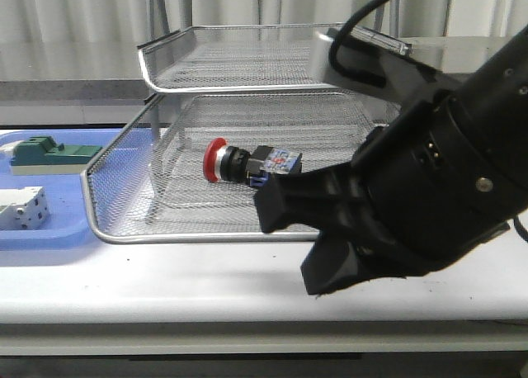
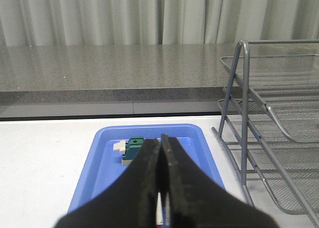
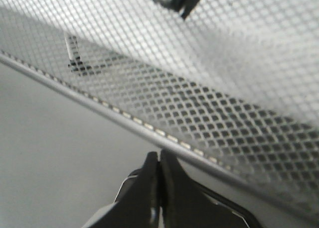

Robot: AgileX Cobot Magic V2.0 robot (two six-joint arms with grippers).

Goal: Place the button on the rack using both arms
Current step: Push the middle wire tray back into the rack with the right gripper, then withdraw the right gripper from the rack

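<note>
The button (image 1: 247, 162), with a red head, a black body and a blue rear block, lies on its side in the pulled-out lower tray of the silver wire-mesh rack (image 1: 206, 233). My right gripper (image 1: 262, 210) is shut and holds nothing. It hovers just outside the tray's front rim (image 3: 149, 128), in front of the button and a little to its right. In the right wrist view its fingertips (image 3: 159, 157) sit close to that rim. My left gripper (image 2: 160, 139) is shut on nothing, above the blue tray (image 2: 104, 158) and left of the rack's frame (image 2: 244, 113).
The flat blue tray (image 1: 49, 229) at the left holds a green block-shaped part (image 1: 49, 153) and a white-grey terminal block (image 1: 21, 209). The right arm's bulky housing (image 1: 445, 180) covers the rack's right side. A grey counter and curtains stand behind.
</note>
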